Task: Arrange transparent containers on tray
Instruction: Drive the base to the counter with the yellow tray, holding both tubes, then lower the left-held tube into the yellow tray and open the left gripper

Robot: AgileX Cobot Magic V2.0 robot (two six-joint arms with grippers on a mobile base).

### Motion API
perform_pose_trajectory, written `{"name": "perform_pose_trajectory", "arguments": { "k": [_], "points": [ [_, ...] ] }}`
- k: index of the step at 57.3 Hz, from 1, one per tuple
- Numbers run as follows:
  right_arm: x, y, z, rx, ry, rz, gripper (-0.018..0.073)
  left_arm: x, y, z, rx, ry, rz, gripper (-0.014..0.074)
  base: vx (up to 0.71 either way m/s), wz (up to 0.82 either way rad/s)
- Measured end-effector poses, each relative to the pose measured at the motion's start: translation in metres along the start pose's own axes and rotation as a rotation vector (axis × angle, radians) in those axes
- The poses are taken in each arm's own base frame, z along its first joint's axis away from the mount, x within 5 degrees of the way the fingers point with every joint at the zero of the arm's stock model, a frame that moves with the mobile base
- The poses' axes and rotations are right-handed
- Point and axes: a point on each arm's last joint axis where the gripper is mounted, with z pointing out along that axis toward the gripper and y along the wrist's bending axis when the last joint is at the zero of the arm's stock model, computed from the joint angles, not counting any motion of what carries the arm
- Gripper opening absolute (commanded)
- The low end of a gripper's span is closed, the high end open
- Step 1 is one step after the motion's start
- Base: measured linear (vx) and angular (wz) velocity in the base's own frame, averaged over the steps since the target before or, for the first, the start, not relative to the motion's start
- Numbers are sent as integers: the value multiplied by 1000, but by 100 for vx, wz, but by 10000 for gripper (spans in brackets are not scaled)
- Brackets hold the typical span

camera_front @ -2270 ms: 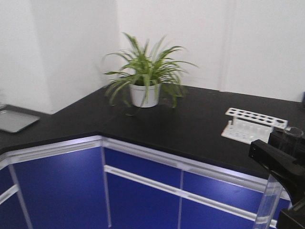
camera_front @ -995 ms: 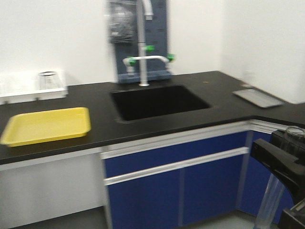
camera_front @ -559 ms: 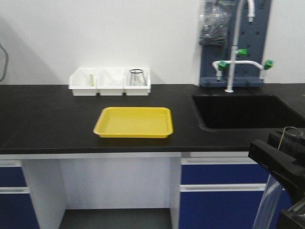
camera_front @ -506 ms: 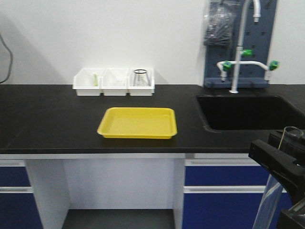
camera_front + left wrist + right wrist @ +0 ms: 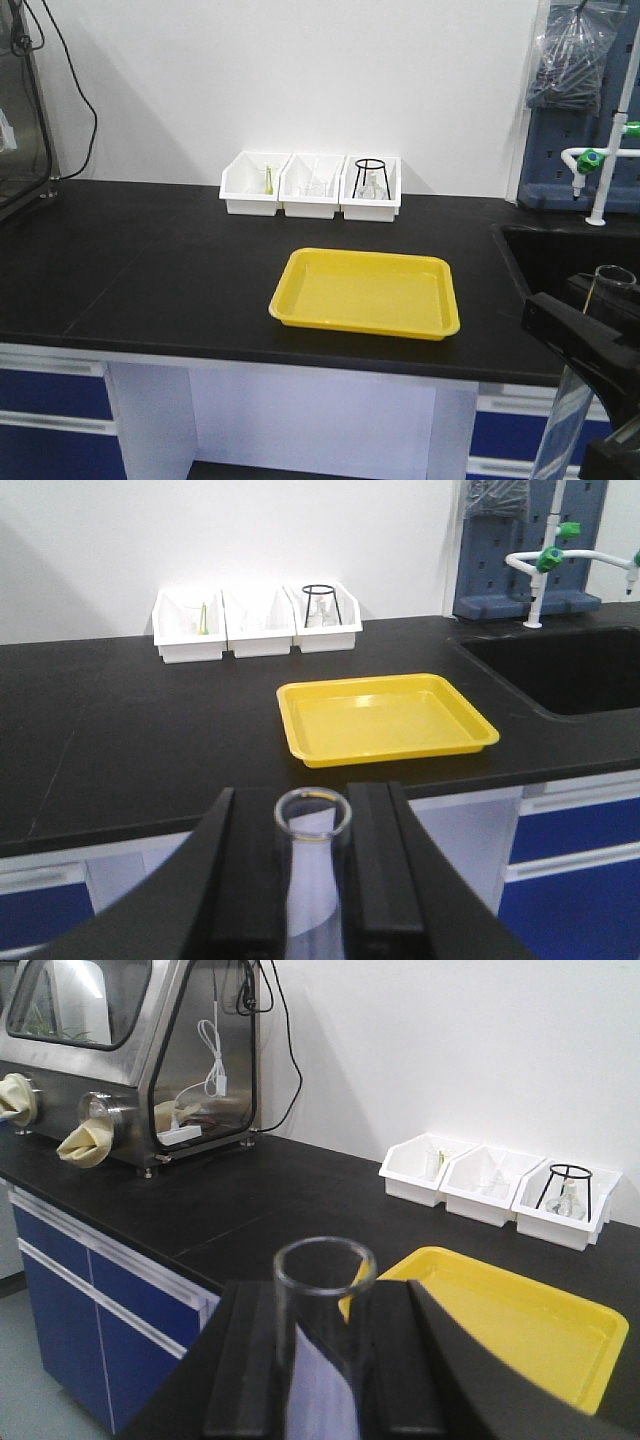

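Note:
The yellow tray (image 5: 365, 293) lies on the black counter in front of three white bins. My left gripper (image 5: 312, 800) is shut on a clear test tube (image 5: 312, 870), held upright off the counter's front edge, short of the tray (image 5: 385, 718). A second, wider-looking test tube (image 5: 322, 1350) stands upright in my right gripper (image 5: 325, 1290), which is shut on it, with the tray (image 5: 500, 1320) just beyond. In the front view this right gripper (image 5: 585, 330) and its tube (image 5: 562, 425) hang at the lower right, above counter height. The left gripper is out of the front view.
Three white bins (image 5: 310, 185) stand against the back wall; one holds a black wire stand with small glassware. A black sink (image 5: 560, 665) and a faucet (image 5: 545, 560) are right of the tray. A steel glove box (image 5: 130, 1050) stands far left. Blue cabinets run below the counter.
The whole view has swung from the plant corner past the sink to the tray, which has now shifted right of centre. Both grippers have kept their tubes.

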Motion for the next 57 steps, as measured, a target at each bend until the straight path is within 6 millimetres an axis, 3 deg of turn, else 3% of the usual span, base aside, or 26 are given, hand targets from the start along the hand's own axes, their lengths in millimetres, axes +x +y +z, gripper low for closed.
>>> {"name": "perform_pose_trajectory", "arguments": {
  "k": [57],
  "points": [
    [0, 0, 0, 0, 0, 0, -11, 0, 0, 0, 0, 0, 0, -6, 38, -10]
  ]
}}
